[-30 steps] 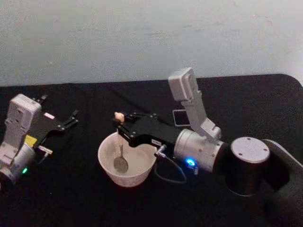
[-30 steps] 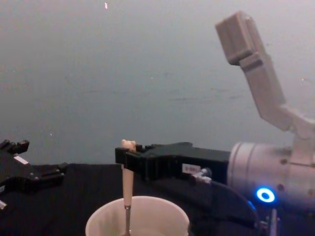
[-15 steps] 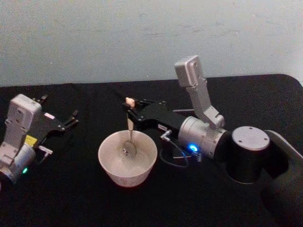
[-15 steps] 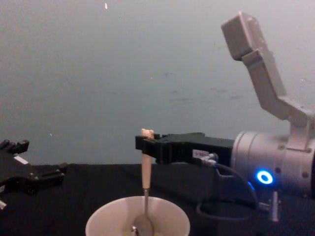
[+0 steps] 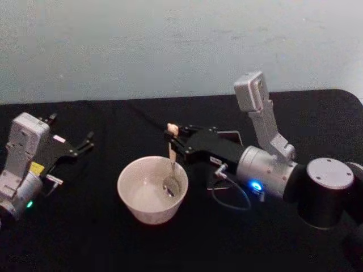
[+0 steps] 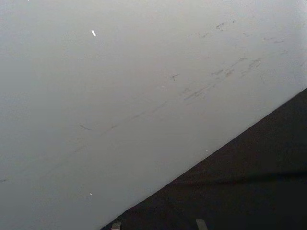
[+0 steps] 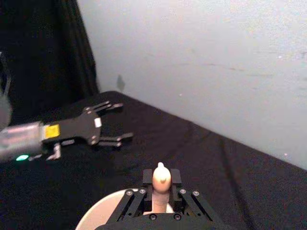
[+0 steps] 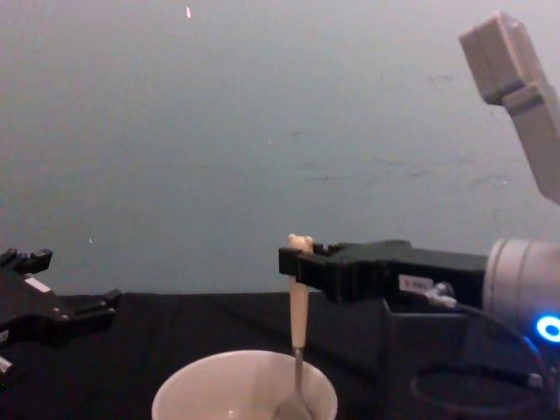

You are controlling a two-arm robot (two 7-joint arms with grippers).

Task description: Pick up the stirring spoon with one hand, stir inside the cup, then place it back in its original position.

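The cream cup (image 5: pixel 129 177) stands at the table's middle. My right gripper (image 5: pixel 173 139) hovers over the cup's right side, shut on the beige handle of the stirring spoon (image 5: pixel 171 152). The spoon hangs upright, its bear head above the fingers and its metal bowl down inside the cup near the right wall. From the chest, the stirring spoon (image 8: pixel 298 319) drops into the cup (image 8: pixel 197 389) below the right gripper (image 8: pixel 294 262). The bear head (image 7: pixel 160 177) pokes up between the fingers in the right wrist view. The dark grey holder (image 5: pixel 233 135) is partly hidden behind the right arm.
My left gripper (image 5: pixel 84 143) is parked open at the table's left, well away from the cup; the right wrist view also shows the left gripper (image 7: pixel 114 122). A black cloth covers the table, with a pale wall behind. A loose cable (image 5: pixel 229 198) hangs under the right wrist.
The right gripper has carried the spoon from the cup's left side across to its right side, and the right arm has shifted right. The left arm has not moved.
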